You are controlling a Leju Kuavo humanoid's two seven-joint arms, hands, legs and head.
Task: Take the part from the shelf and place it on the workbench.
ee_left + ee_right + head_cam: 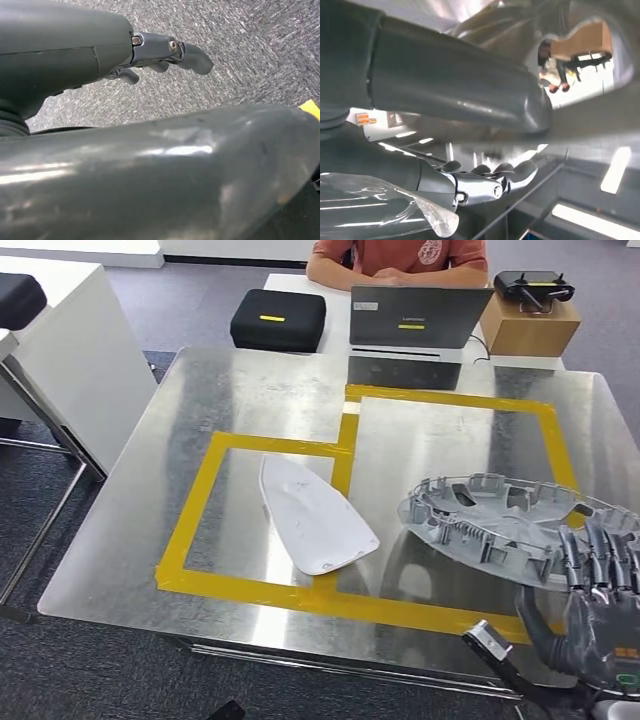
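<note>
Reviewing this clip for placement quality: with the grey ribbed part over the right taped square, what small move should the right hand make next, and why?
Probably ease the grey ribbed part straight down and only then open the right hand. The fingers grip the part's near-right edge, it lies over the right yellow-taped square, and it does not yet rest flat on the metal workbench.

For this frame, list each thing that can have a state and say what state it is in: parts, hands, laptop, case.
grey ribbed part: held by the right hand over the right taped square, not yet released.
white part: lying flat on the workbench, partly in the left taped square.
right hand: grips the grey part's near edge.
left hand: holds nothing, fingers loosely extended, above carpet.
laptop: open.
black case: closed.
</note>
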